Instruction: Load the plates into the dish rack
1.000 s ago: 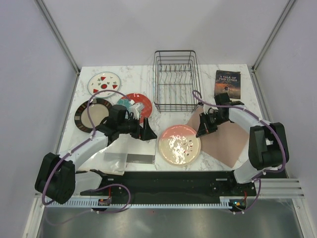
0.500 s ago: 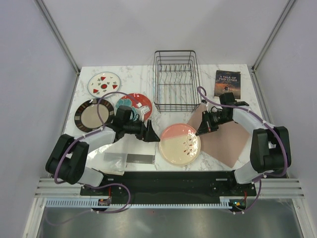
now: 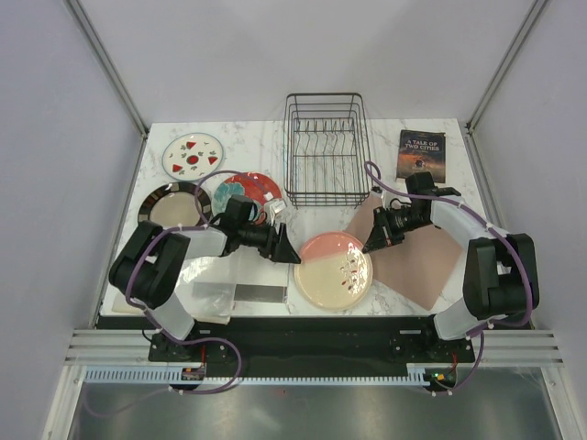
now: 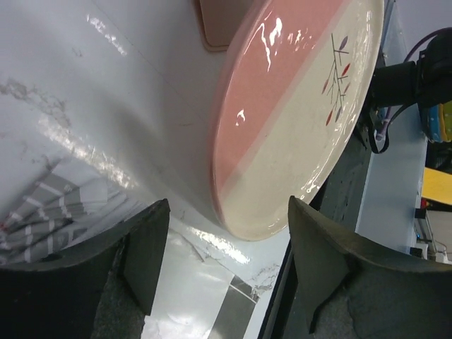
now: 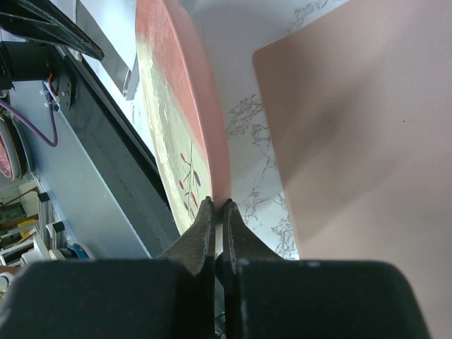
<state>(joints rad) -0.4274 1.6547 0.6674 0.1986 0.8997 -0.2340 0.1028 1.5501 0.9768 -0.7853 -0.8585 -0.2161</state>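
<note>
The pink-and-cream twig plate (image 3: 334,269) is tilted up at the table's front middle. My right gripper (image 3: 371,244) is shut on its right rim, seen edge-on in the right wrist view (image 5: 219,206). My left gripper (image 3: 290,247) is open just left of the plate, its fingers (image 4: 145,258) spread wide with the plate (image 4: 296,120) ahead of them and apart. The red plate with teal flower (image 3: 246,191), the dark-rimmed plate (image 3: 171,205) and the white plate with red marks (image 3: 193,154) lie at the left. The black wire dish rack (image 3: 325,147) stands at the back, with no plates in it.
A pinkish-brown mat (image 3: 413,252) lies under my right arm, right of the plate. A dark paperback (image 3: 421,154) lies at the back right. Grey striped paper (image 3: 248,294) lies near the front edge, left of the plate.
My right gripper has raised the twig plate's right rim a little. My left arm has swung right, bringing its open gripper up beside the plate's left rim.
</note>
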